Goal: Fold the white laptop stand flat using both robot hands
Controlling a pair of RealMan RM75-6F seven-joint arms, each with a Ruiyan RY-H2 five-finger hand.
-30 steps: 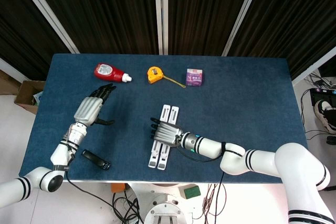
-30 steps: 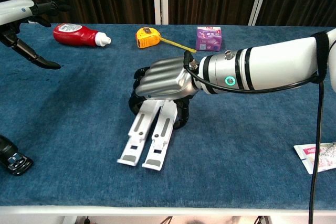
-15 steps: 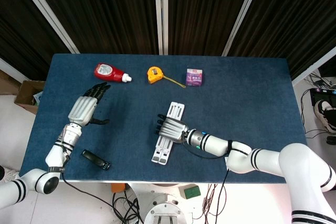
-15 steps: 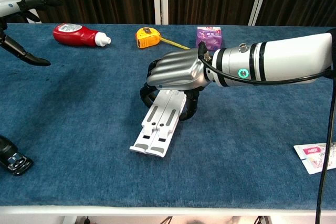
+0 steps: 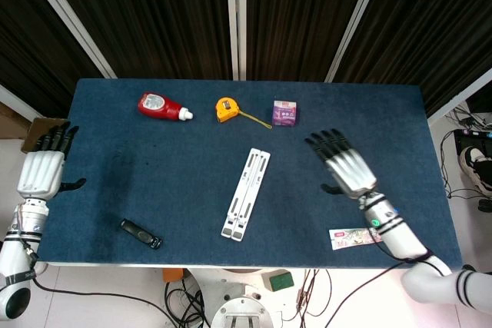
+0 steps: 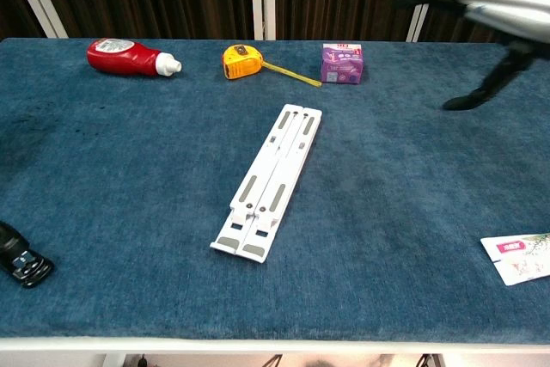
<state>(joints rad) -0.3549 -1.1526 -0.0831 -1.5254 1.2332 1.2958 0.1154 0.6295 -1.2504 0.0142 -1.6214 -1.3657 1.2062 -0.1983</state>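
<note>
— So, where did things stand with the white laptop stand (image 5: 247, 193)?

— Half a second before, my right hand (image 5: 344, 164) had been clamped over it; by this frame I had pulled that hand off to the right of the frame, fingers spread and holding nothing. My left hand (image 5: 42, 165) sat at the far left edge, past the table (image 5: 384, 120), also spread and empty. I judged the fold finished.

— And how did the stand lie?

— Flat near the table's centre, its two rails closed side by side. Its long axis ran diagonally, from lower left to upper right in the head view.
</note>
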